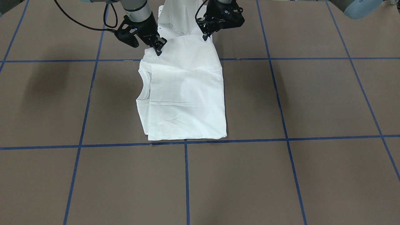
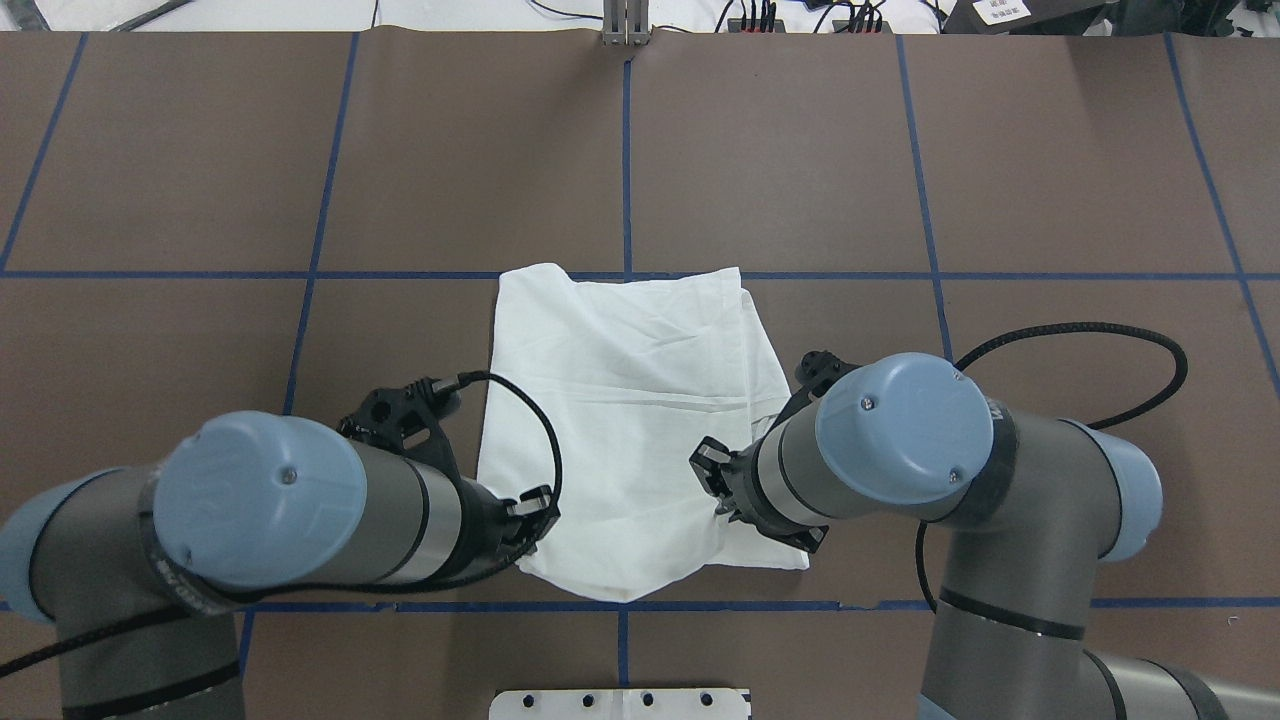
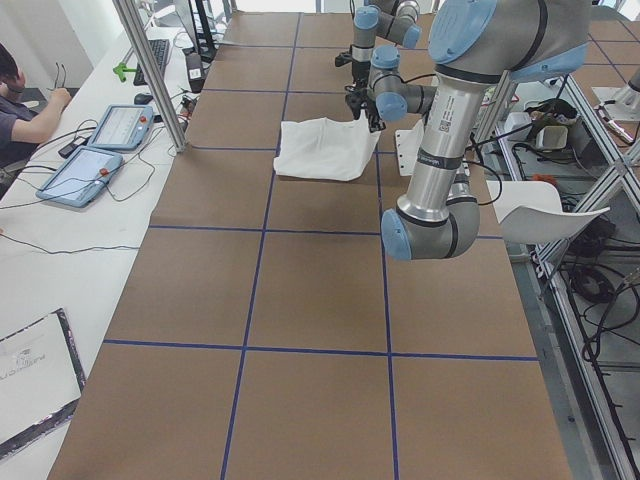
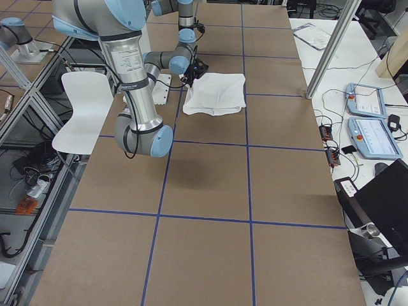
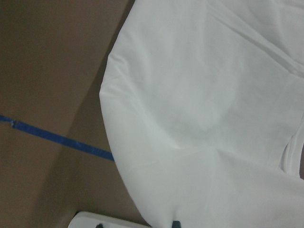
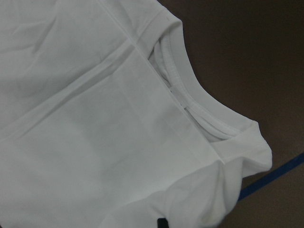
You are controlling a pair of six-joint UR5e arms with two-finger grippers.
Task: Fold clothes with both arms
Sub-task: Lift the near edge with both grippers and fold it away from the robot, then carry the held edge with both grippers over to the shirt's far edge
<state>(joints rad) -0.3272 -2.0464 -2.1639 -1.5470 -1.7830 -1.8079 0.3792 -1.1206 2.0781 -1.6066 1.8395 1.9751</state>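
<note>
The white shirt (image 1: pixel 187 93) lies folded into a rough rectangle in the middle of the table (image 2: pixel 630 400), plain side up. Its ribbed collar (image 1: pixel 144 87) faces the robot's right and shows close up in the right wrist view (image 6: pixel 190 95). Both arms reach down to the shirt's edge nearest the robot. My left gripper (image 1: pixel 204 38) (image 2: pixel 535 510) is shut on one corner of that edge. At the other corner, beside the collar, my right gripper (image 1: pixel 158 49) (image 2: pixel 712 478) is shut on the cloth. That edge is lifted well off the table. Cloth fills the left wrist view (image 5: pixel 204 118).
Blue tape lines (image 1: pixel 186 181) divide the brown table top. The white pedestal plate (image 2: pixel 620 703) sits just behind the shirt. A side bench with tablets (image 3: pixel 100 150), a seated person (image 3: pixel 20 100) and a metal post (image 3: pixel 150 70) lie beyond the far edge. A white chair (image 4: pixel 80 108) stands behind the robot.
</note>
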